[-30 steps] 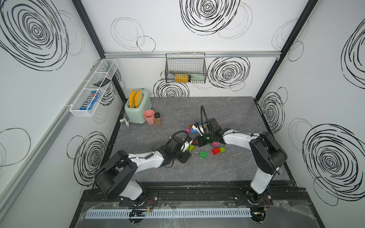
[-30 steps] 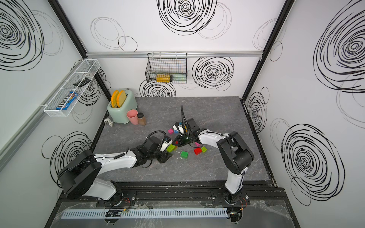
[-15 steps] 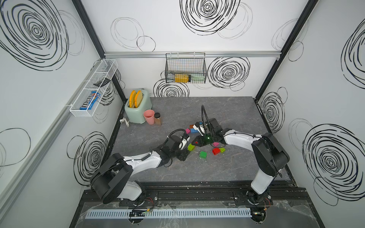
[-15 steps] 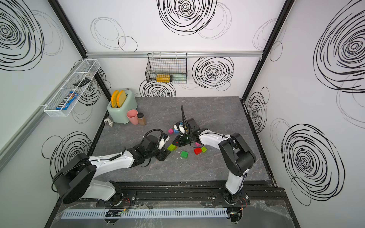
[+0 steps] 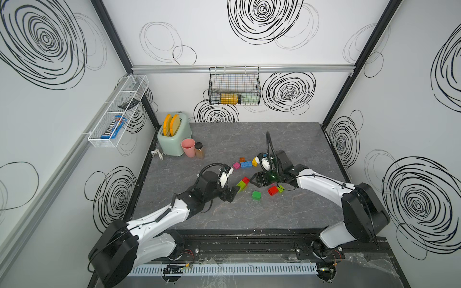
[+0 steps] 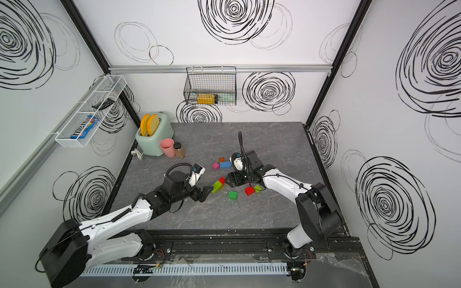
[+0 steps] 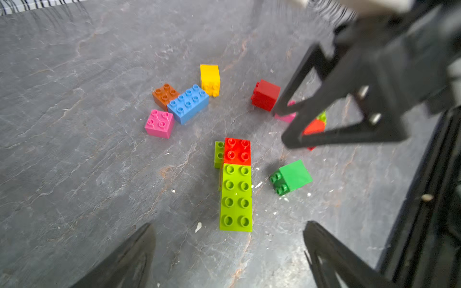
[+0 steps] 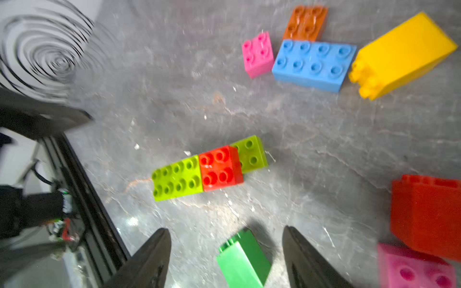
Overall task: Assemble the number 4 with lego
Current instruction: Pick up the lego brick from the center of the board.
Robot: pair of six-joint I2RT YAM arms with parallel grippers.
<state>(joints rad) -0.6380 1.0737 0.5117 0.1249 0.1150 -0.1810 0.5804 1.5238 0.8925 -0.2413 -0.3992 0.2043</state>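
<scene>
1. Left end effector [image 5: 232, 194]: nearest item, low over the counter [image 5: 224, 139]. Jaws stand wide apart and grip nothing. In the left wrist view the near end of the lime bar [image 7: 235, 199] lies between the fingertips with clear gaps on both sides. Whether the tips touch the counter cannot be told.

2. Green brick [image 5: 256, 195]: on its side, right of the lime bar and apart from it. The right wrist view cuts off part of it.

3. Lime bar: studs up, with a red square [image 7: 237, 152] butted against its far end. A second lime brick [image 7: 219, 154] projects from beside or beneath the red square. How they join is hidden.

4. Right end effector [image 7: 282, 126]: just right of the red square, jaws apart, holding nothing.
   - Near red brick [image 5: 273, 190] and small lime piece [image 5: 280, 188]: just right of it, and its fingers partly cover them in the left wrist view.
   - Tipped red brick [image 7: 265, 94] and hidden pink brick [image 7: 285, 117]: covered in both top views and cut off in the right wrist view.

5. Far group: pink brick [image 5: 236, 165], blue brick [image 5: 245, 164] and orange brick [image 5: 242, 159], packed together, studs up. The yellow brick [image 7: 210, 79] lies on its side just right of the blue brick. In both top views the right wrist camera partly hides it.

6. Far left: toaster [image 5: 174, 139], cup [image 5: 188, 147], jar [image 5: 199, 150].
</scene>
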